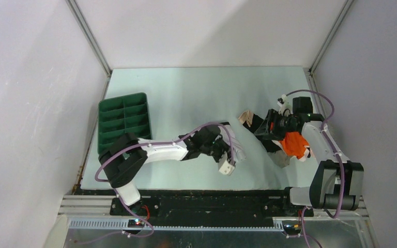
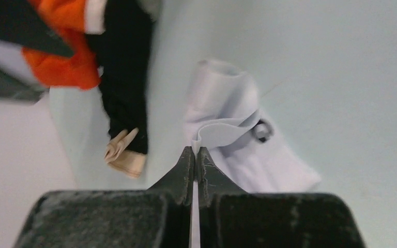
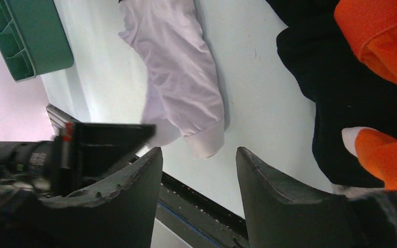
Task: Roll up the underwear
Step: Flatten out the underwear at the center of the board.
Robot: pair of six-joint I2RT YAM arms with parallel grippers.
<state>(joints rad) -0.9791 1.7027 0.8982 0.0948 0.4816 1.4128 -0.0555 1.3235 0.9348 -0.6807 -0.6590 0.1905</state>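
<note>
Left hand [image 2: 195, 151] pinched shut on a flap of white underwear [image 2: 222, 98], which lies on table [image 2: 341, 77], centre-front. Looks loosely folded, not yet rolled. Right hand [image 3: 199, 155] open over black-orange pile [image 3: 331, 103].

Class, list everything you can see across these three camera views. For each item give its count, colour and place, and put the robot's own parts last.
table: one, pale grey-green, fills the workspace
divided tray: one, dark green, far left of the table
white underwear: one, white with a lilac tint, table centre, a fold pinched by the left gripper
black garment: one, black with a tan band at one end, right of centre
orange garment: one, orange with white trim, lying against the black garment near the right arm
left gripper: one, black, shut on the white fold
right gripper: one, black, open, holding nothing, above the table by the black garment
</note>
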